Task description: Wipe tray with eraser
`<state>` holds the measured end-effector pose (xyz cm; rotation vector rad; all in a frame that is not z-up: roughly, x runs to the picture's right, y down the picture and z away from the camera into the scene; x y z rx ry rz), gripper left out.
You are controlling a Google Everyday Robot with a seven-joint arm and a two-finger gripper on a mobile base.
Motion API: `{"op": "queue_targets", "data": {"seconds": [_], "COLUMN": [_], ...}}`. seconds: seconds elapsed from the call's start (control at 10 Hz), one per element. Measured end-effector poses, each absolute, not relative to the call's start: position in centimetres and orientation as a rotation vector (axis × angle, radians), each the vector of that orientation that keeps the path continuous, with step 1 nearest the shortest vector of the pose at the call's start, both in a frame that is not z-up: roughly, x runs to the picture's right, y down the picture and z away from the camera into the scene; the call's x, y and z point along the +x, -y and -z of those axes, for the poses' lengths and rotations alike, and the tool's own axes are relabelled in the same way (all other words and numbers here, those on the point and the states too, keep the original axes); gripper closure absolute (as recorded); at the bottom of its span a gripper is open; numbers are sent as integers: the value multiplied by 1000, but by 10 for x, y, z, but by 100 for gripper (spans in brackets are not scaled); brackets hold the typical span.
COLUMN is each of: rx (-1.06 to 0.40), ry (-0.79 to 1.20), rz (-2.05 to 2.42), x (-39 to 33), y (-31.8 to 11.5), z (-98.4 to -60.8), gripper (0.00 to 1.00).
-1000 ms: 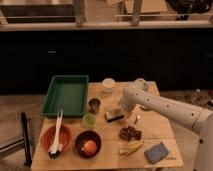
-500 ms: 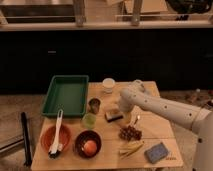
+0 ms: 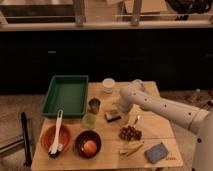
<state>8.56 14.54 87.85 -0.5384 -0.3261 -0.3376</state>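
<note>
The gripper (image 3: 121, 113) is parked right beside the eraser (image 3: 112, 116) on the surface (image 3: 155, 127); its grip state can't be told tbh. The eraser should be pinched squarely, then carried over to the green tray (image 3: 65, 95).

White cup (image 3: 108, 85) sits at the table's (image 3: 107, 152) back edge. Metal cup (image 3: 94, 105) is just left of the gripper (image 3: 120, 114), low at mid-table, with a green cup (image 3: 89, 120) in front of it. Front row: orange bowl (image 3: 46, 141) with a white brush (image 3: 56, 134), dark bowl (image 3: 80, 146) holding an orange (image 3: 90, 147), dark berries (image 3: 130, 133), yellow strips (image 3: 131, 148), sponge (image 3: 156, 153) far right.
</note>
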Motion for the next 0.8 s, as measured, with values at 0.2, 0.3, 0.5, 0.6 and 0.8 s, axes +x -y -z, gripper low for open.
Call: {"op": "queue_targets", "data": {"seconds": [0.2, 0.3, 0.5, 0.6, 0.8], "rx": [-549, -551, -544, -541, -537], "ry": [341, 348, 356, 357, 349], "rz": [329, 324, 316, 308, 310], "x": [81, 77, 73, 72, 69], "y": [-145, -143, -141, -141, -142], "z": [-880, -881, -883, -885, -889], "gripper": [20, 20, 20, 20, 20]}}
